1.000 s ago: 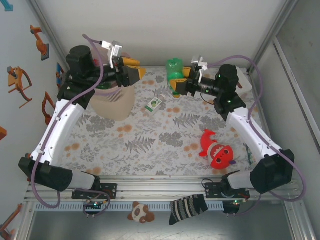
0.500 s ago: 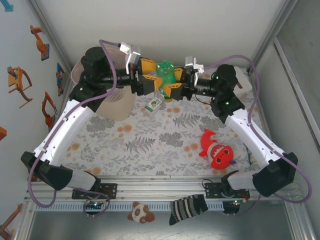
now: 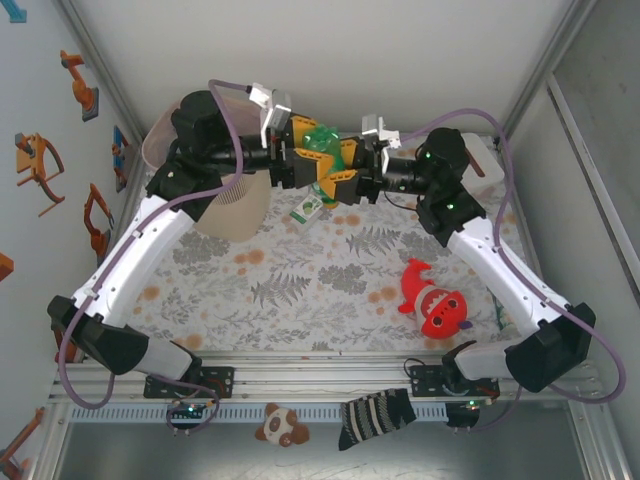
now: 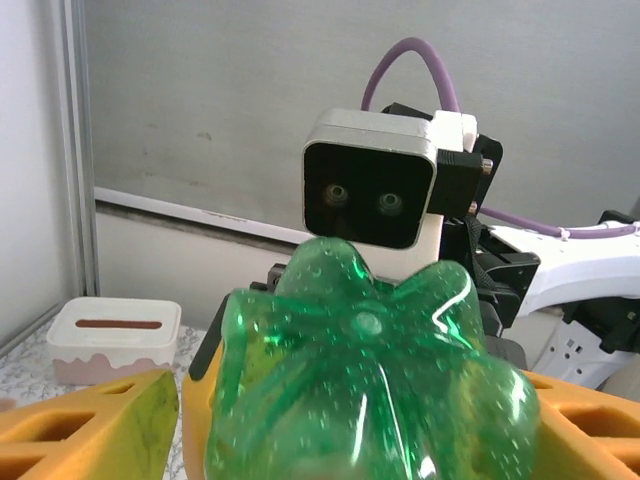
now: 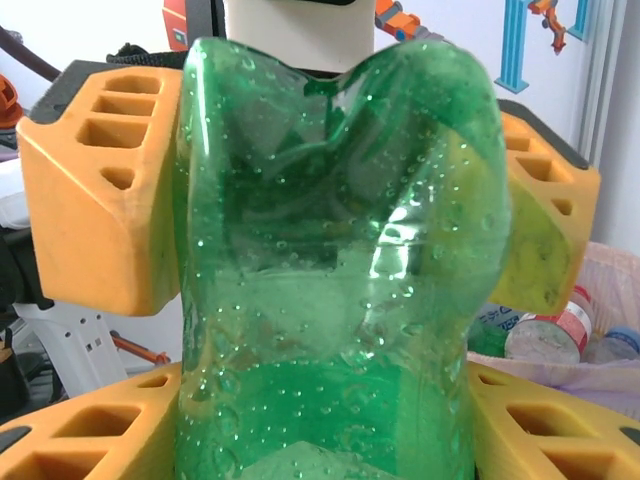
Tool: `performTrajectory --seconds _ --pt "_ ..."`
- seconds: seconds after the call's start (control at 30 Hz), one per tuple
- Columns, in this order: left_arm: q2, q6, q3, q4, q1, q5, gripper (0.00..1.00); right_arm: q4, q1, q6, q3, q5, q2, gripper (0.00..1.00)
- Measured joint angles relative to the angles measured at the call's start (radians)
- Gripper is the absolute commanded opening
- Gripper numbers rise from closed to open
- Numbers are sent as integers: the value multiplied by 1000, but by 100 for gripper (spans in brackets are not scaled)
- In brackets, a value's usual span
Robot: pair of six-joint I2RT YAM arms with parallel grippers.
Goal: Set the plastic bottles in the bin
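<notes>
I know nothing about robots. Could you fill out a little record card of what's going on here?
Scene: two arms meeting above the far side of the table
Object: green plastic bottle, between both arms
Right arm's fingers: closed on the bottle
Left arm's fingers: either side of the bottle; firm grip unclear
Bin: beige, far left, bottles already inside
Also on table: red plush toy, white box

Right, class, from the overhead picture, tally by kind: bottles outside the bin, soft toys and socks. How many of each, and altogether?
Bottles outside the bin: 1 (green bottle)
Soft toys: 2 (red plush, brown-and-white plush)
Socks: 1 (striped sock)
Total: 4
</notes>
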Motion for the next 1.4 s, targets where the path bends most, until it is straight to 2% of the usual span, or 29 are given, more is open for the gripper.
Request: performTrajectory --seconds 0.27,0.43,0.57,0.67,0.83,0.93,1.1,1.4 --pt "0 19 3 0 -6 0 52 -31 2 -14 0 9 2 50" --pt "0 28 3 0 -6 -2 45 -40 2 -22 4 12 2 50" --pt "0 33 3 0 -6 -3 45 -60 2 -35 9 16 0 68" --pt "0 39 3 -1 -6 -16 44 -96 5 -58 10 23 -8 77" --pt "-5 48 3 -11 -3 -61 46 -174 7 -106 8 73 -52 85" --pt "-14 51 3 -27 4 -100 44 -222 7 -135 3 125 -92 86" --pt "-31 42 3 -38 67 -233 43 -274 7 -170 -18 193 -165 86" --pt "-61 -117 -40 -13 287 -457 42 -309 7 -196 -28 266 -206 87"
